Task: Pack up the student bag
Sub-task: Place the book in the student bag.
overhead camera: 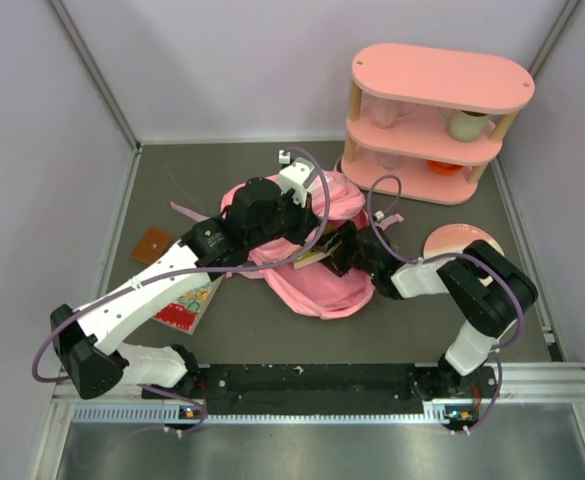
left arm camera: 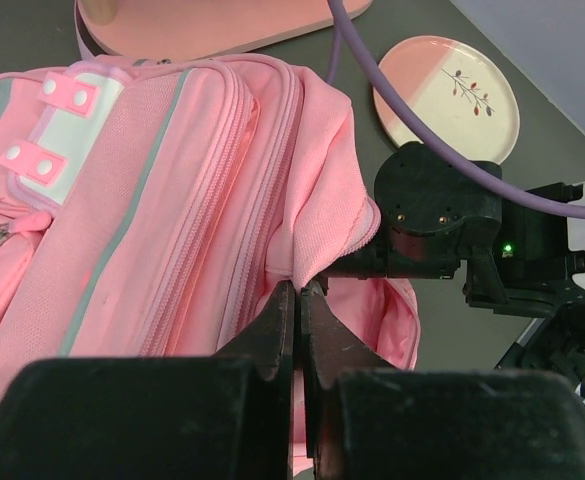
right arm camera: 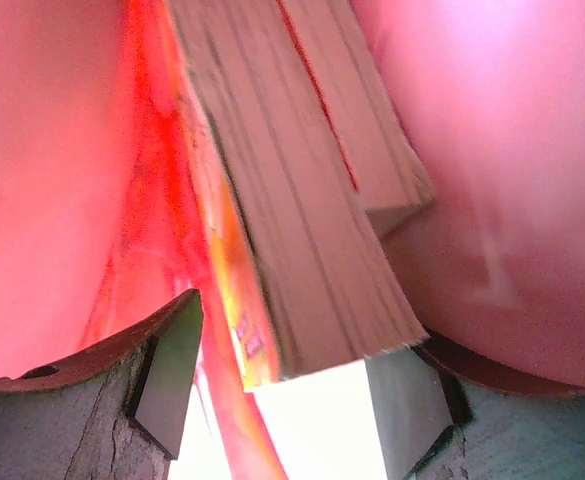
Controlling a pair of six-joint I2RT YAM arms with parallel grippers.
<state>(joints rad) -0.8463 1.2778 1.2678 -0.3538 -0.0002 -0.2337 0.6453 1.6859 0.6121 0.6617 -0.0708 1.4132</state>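
Note:
The pink student bag lies on the table with its main opening held apart. My left gripper is shut on the pink fabric rim of that opening, its fingertips pinching the edge and lifting it. My right gripper reaches into the opening from the right and shows as a black body in the left wrist view. It is closing on a thick book with an orange-red cover, which sits between its pads inside the pink lining. A second book lies beside it.
A pink oval shelf unit with cups stands at the back right. A pink and white plate lies right of the bag. A colourful book and a small brown item lie to the left.

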